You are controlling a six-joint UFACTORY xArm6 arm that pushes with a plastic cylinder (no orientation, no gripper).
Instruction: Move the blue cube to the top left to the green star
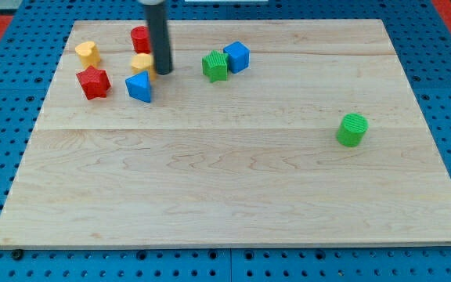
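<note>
The blue cube (237,56) sits near the view's top centre, touching the right side of the green star (215,66). My tip (163,72) is to the left of both, about a block's width from the green star. It stands just right of a yellow block (142,63) and above-right of a blue triangular block (139,87). The rod rises out of the view's top.
A red cylinder (140,38) sits behind the rod at the top left. A yellow block (88,52) and a red star (93,82) lie further left. A green cylinder (352,129) stands alone at the right. The wooden board (225,196) rests on a blue pegboard.
</note>
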